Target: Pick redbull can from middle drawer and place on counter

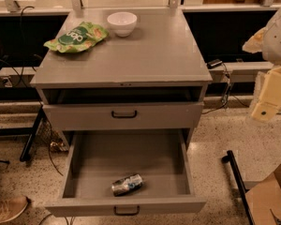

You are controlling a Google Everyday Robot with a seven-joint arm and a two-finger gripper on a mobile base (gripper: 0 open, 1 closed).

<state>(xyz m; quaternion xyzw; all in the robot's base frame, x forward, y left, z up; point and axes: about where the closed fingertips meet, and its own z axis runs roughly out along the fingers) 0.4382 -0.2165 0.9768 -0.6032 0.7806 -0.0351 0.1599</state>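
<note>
White bowl (122,22), green snack bag (76,36); brown shoe (7,209), cardboard box (269,199)

I see only a small part of my robot, at the right edge of the view. The upper piece of the arm (278,32) is a rounded white shell with a smooth surface. On its left side there is a pale yellow, wrinkled-looking patch. Under it, also at the right edge, hangs the claw (268,102). It is cream-yellow and made of flat, blocky pieces with straight edges. Its lowest piece has one small dark round spot; I cannot tell whether this is a screw or a hole.
</note>
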